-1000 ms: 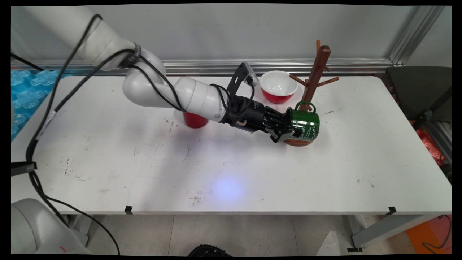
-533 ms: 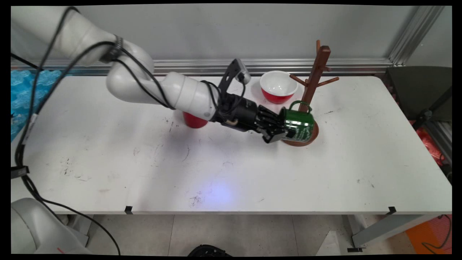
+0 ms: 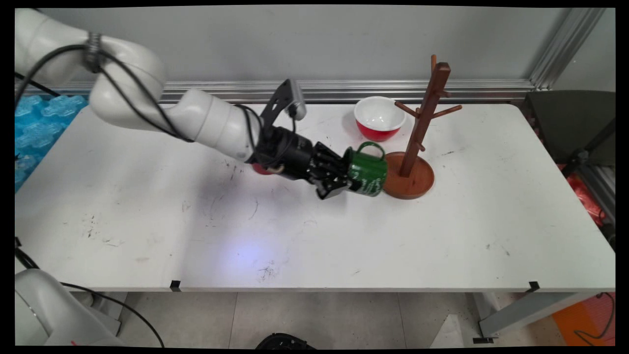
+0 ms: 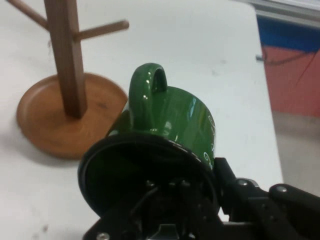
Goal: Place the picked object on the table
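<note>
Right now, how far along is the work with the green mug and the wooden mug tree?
Done: the tool is shut on the green mug. In hand: the mug is held sideways beside the mug tree, near its base. Left: no peg carries it.

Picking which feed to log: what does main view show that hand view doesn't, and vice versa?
Main view only: the red bowl behind the mug tree, a red cup mostly hidden behind the arm, and the whole white table.

Hand view only: the green mug's dark rim and interior, with one finger inside and one outside the wall.

Both: the gripper shut on the green mug, mug on its side with handle up, beside the wooden mug tree and clear of its pegs.
</note>
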